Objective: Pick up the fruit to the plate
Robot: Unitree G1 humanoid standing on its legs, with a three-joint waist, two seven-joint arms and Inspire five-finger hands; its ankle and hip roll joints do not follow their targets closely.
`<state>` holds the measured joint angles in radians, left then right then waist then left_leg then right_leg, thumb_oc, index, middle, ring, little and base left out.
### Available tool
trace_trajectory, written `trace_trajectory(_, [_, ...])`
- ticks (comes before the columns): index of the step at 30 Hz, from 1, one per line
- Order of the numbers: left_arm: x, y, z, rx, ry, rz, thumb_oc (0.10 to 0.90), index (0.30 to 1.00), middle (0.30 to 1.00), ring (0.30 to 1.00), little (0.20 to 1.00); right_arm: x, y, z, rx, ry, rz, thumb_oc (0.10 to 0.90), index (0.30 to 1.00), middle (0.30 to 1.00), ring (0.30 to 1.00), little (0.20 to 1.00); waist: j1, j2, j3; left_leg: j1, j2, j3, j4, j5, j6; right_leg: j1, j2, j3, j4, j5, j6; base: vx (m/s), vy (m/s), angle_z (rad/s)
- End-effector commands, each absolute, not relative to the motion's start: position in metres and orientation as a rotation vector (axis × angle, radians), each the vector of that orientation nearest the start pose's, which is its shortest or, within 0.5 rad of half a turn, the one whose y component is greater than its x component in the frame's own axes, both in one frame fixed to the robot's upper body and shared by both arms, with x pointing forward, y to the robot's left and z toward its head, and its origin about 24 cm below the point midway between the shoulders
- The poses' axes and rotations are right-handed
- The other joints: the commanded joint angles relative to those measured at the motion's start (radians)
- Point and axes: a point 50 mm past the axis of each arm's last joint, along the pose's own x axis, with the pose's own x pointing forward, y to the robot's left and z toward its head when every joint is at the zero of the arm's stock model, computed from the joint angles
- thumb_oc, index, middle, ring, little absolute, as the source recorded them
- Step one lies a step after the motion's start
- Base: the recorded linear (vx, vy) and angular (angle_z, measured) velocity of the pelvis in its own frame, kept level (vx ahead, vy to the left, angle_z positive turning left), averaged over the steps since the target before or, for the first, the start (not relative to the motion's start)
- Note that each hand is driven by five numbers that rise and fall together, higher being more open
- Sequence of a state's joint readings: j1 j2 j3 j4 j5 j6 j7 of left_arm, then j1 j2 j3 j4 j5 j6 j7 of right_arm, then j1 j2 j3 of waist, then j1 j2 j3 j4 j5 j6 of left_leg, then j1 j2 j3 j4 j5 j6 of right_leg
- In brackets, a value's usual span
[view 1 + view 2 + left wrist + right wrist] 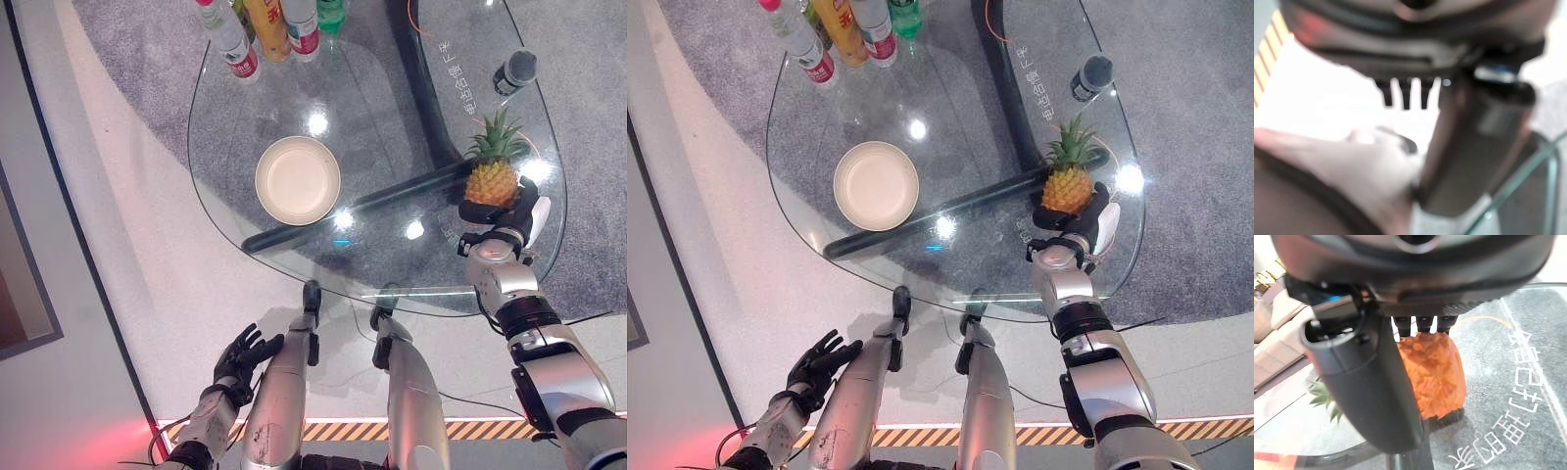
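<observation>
One pineapple [493, 179] lying on its side near the glass table's [392, 98] right edge, well apart from the plate [298, 180], right hand [509, 227] cupping its base with curled fingers, left hand [242, 356] splayed low beside the table: likely to roll if squeezed low.

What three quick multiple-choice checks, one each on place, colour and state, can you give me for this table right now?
1. Where is the pineapple?
A. On the plate
B. On the glass table's right side, at the right robot hand
C. Among the bottles

2. What colour is the plate?
A. Cream
B. Blue
C. Black

3. What is on the plate?
A. The pineapple
B. A bottle
C. Nothing

Key: 1 B, the right robot hand is up against the fruit on the glass table, well right of the plate. 2 A, the plate is a pale cream round. 3 C, its inside shows bare.

The left robot hand hangs open below the table edge.
</observation>
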<state>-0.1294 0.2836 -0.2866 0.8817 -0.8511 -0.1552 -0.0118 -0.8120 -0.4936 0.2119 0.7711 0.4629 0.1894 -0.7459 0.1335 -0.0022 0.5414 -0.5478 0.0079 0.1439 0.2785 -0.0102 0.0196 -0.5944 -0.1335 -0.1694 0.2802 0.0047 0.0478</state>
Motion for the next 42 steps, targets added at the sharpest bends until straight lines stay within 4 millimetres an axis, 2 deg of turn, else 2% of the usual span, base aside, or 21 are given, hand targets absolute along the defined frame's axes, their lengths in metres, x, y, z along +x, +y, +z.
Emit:
trace_trajectory(1, [0.2, 0.207, -0.103, -0.38, 0.632, 0.185, 0.8, 0.9, 0.9, 0.9, 0.9, 0.372, -0.278, 0.161, -0.213, 0.023, -0.829, 0.8, 0.9, 0.9, 0.9, 0.9, 0.017, 0.044, -0.021, -0.01, -0.062, -0.015, -0.005, -0.043, -0.012, -0.012, 0.03, -0.07, 0.066, -0.012, 0.025, 0.0, 0.003, 0.07])
trace_trajectory(9, [0.199, 0.209, -0.104, -0.382, 0.635, 0.177, 0.8, 0.9, 0.9, 0.9, 0.9, 0.377, -0.277, 0.169, -0.18, 0.025, -0.822, 0.8, 0.9, 0.9, 0.9, 0.9, 0.026, 0.054, -0.021, -0.016, -0.066, -0.019, -0.001, -0.042, -0.013, -0.019, 0.026, -0.074, 0.073, -0.014, 0.023, 0.0, 0.005, 0.05])
trace_trajectory(15, [0.201, 0.208, -0.102, -0.384, 0.618, 0.165, 0.8, 0.9, 0.9, 0.9, 0.9, 0.378, -0.281, 0.161, -0.163, 0.118, -0.803, 0.8, 0.9, 0.9, 0.9, 0.9, 0.033, 0.054, -0.021, -0.021, -0.067, -0.025, 0.001, -0.041, -0.013, -0.022, 0.025, -0.077, 0.072, -0.013, 0.021, 0.0, 0.0, 0.0])
trace_trajectory(16, [0.201, 0.208, -0.101, -0.384, 0.616, 0.168, 0.8, 0.9, 0.9, 0.9, 0.9, 0.378, -0.282, 0.159, -0.163, 0.133, -0.8, 0.55, 0.686, 0.686, 0.686, 0.65, 0.034, 0.054, -0.021, -0.022, -0.068, -0.025, 0.001, -0.041, -0.013, -0.022, 0.025, -0.077, 0.072, -0.013, 0.021, 0.0, 0.0, 0.0])
trace_trajectory(17, [0.201, 0.208, -0.101, -0.382, 0.616, 0.169, 0.8, 0.9, 0.9, 0.9, 0.9, 0.378, -0.283, 0.157, -0.165, 0.152, -0.795, 0.454, 0.604, 0.604, 0.604, 0.554, 0.036, 0.054, -0.021, -0.023, -0.068, -0.027, 0.003, -0.041, -0.012, -0.023, 0.025, -0.078, 0.072, -0.013, 0.021, 0.0, 0.0, 0.0])
trace_trajectory(18, [0.201, 0.209, -0.101, -0.38, 0.617, 0.17, 0.8, 0.9, 0.9, 0.9, 0.9, 0.378, -0.284, 0.156, -0.164, 0.165, -0.793, 0.1, 0.3, 0.3, 0.3, 0.2, 0.037, 0.054, -0.021, -0.025, -0.068, -0.028, 0.003, -0.041, -0.012, -0.023, 0.025, -0.079, 0.072, -0.013, 0.02, 0.0, 0.0, 0.0])
trace_trajectory(31, [0.201, 0.211, -0.1, -0.383, 0.596, 0.159, 0.8, 0.9, 0.9, 0.9, 0.9, 0.379, -0.288, 0.154, -0.206, 0.221, -0.756, 0.1, 0.3, 0.3, 0.3, 0.2, 0.045, 0.057, -0.021, -0.031, -0.071, -0.034, 0.01, -0.04, -0.014, -0.026, 0.025, -0.083, 0.076, -0.015, 0.016, 0.0, 0.0, 0.0])
trace_trajectory(42, [0.217, 0.215, -0.082, -0.401, 0.469, 0.169, 0.8, 0.9, 0.9, 0.9, 0.9, 0.38, -0.28, 0.154, -0.2, 0.179, -0.701, 0.1, 0.3, 0.3, 0.3, 0.2, 0.039, 0.055, -0.021, 0.001, -0.068, -0.028, 0.005, -0.042, -0.013, -0.001, 0.029, -0.079, 0.081, -0.023, 0.017, 0.0, 0.0, 0.0])
